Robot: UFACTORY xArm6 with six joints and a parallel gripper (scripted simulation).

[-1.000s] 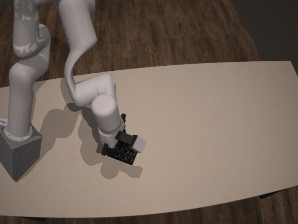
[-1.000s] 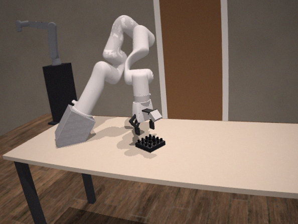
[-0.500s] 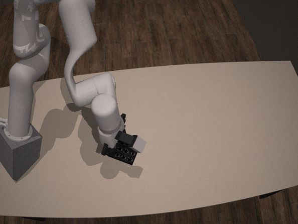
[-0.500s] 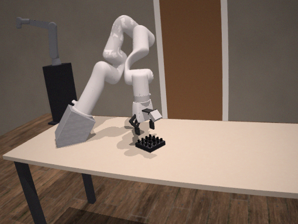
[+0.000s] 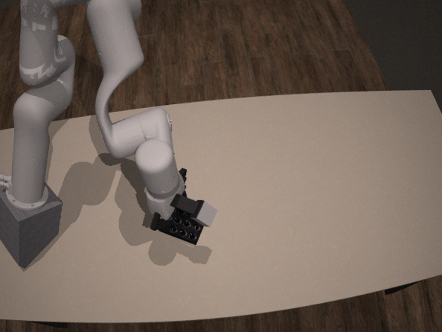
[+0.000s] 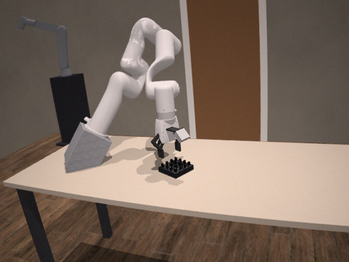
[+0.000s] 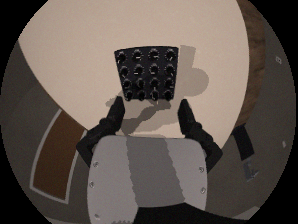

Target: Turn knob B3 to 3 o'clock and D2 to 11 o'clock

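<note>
One arm carried one tool (image 6: 168,149), released and holding nothing, its fingers spread wide. One knob box (image 6: 176,170) with sixteen knobs stood on the tabletop (image 6: 249,176), below the tool and slightly right, untouched.

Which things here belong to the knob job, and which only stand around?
Belong to the job:
knob box on the table
gripper, fingers open, above the box

Only standing around:
second grey arm on a black pedestal
brown wall panel
</note>
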